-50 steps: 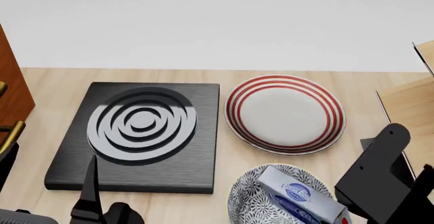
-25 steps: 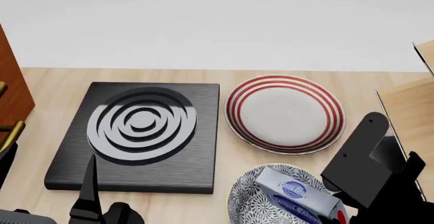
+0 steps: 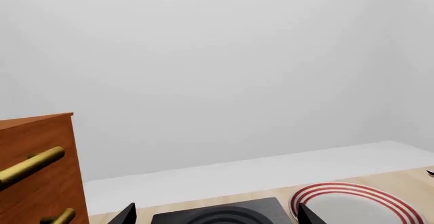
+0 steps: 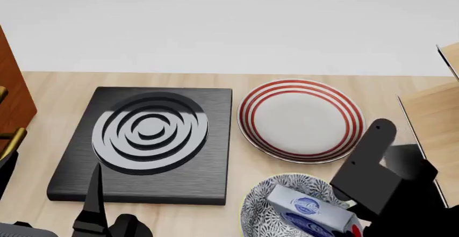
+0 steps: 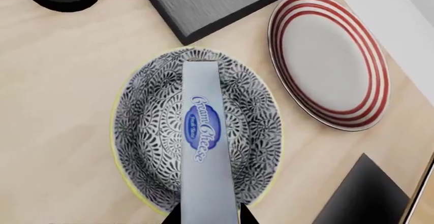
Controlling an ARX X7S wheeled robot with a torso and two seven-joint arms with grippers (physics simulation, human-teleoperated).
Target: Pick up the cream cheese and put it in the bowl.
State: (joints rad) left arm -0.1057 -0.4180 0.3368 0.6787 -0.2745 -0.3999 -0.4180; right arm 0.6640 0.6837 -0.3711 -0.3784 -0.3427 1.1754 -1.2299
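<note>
My right gripper (image 5: pixel 209 215) is clamped on the near end of the cream cheese (image 5: pixel 201 142), and the box reaches out from the gripper across the bowl (image 5: pixel 146 132), lying over its middle. I judge the box to be held above the bowl or just resting in it; I cannot tell which.

My left gripper (image 3: pixel 213 216) shows only two dark tips set apart, with nothing between them, off by the black burner plate (image 4: pixel 147 140).

The risk I see is in the release. The box looks nearly as long as the bowl is wide, so if I let go while it is tilted or high, one end could catch the yellowish rim and tip out onto the bench (image 4: pixel 237 172). Pulling the gripper away carelessly could also drag the box, or nudge the bowl toward the red-ringed plate (image 4: pixel 301 120) beyond it.
</note>
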